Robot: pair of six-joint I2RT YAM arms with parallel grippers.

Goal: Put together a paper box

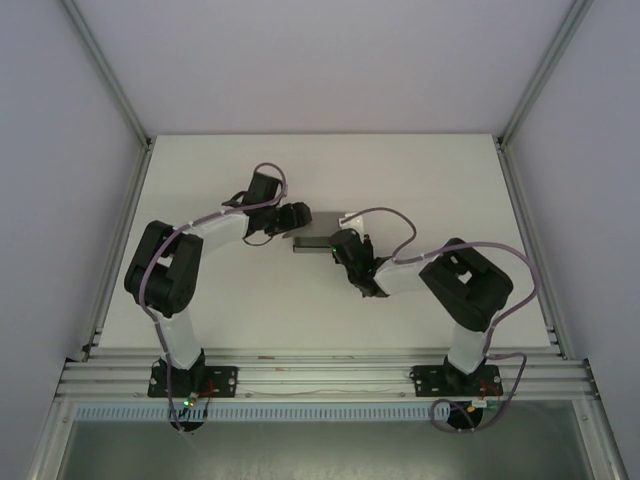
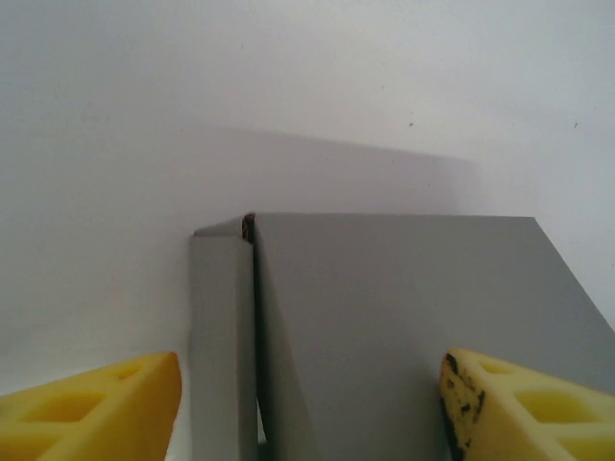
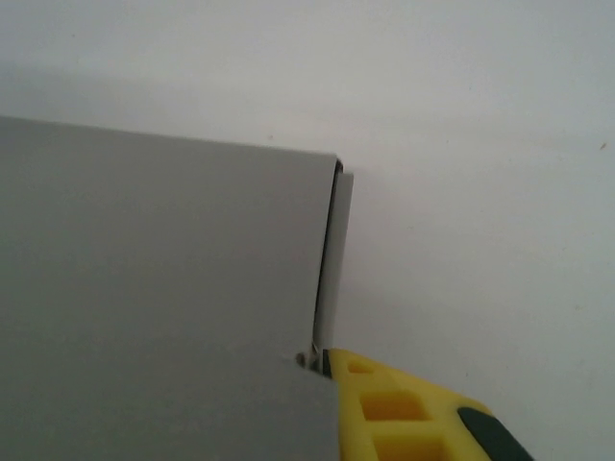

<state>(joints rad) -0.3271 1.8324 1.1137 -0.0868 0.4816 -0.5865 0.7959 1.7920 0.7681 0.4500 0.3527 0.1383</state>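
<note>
1. Top external: the paper box [image 1: 316,238] is seen lying on the white table [image 1: 300,170], roughly mid-table and between the two arms. The left gripper [image 1: 297,222] is parked at the box's left end, and the right gripper [image 1: 345,244] is tucked against its near right corner. The right gripper's white wrist camera can be made out at the far right corner. Finger spacing honestly can't be read from up here, since both heads are bunched tight over the card.

2. Left wrist: two yellow fingers [image 2: 101,411] are shown spread wide, one in each lower corner, with the box [image 2: 404,327] sat between them. A broad grey panel is seen sloping away, with a narrow folded strip [image 2: 221,336] along its left side and a small dark slit at the top where the two meet. A sliver of table is left between the left-hand finger and that strip, so those two are apart. The right-hand finger is overlapped with the panel's lower right edge, and whether contact is made there can't be told. The gripper isn't closed on anything.

3. Right wrist: one yellow finger [image 3: 404,418], with a dark patch on it, is seen butted right up against the lower right corner of a big grey panel [image 3: 163,288]. A thin side wall [image 3: 333,259] is seen edge-on along that panel's right side. The other finger is hidden by the card, so apart or clamped can't be told.
</note>
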